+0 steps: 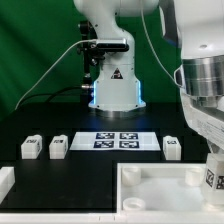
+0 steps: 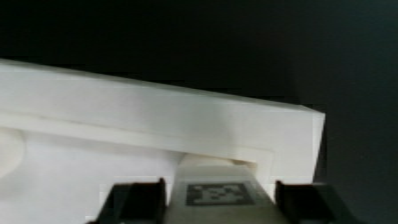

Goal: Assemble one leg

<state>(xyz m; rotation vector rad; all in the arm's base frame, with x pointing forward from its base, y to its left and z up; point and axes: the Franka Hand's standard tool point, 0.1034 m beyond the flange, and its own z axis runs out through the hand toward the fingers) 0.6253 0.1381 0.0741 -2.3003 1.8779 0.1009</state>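
In the exterior view the arm comes down at the exterior view's right edge, and at its low end a leg [image 1: 210,181] with its tag facing the camera stands in the right part of the panel [image 1: 155,200]. How the fingers stand cannot be made out from here. The panel lies at the near edge of the black table [image 1: 70,180], with a round socket showing at its near-left corner. Behind it the marker board [image 1: 118,140] lies flat in front of the robot base [image 1: 112,88]. Two more legs stand to the exterior view's left of the board, one [image 1: 30,148] just beside the other [image 1: 58,147], and a third [image 1: 172,148] stands to its right. Another white part [image 1: 5,183] shows at the left edge, cut off. In the wrist view the gripper [image 2: 214,208] has the leg [image 2: 214,188] between its dark fingers [image 2: 128,203], which are narrow and are opening around it, tag toward the camera. The leg sits close against the panel's [image 2: 143,110] white side wall; whether they touch cannot be told.
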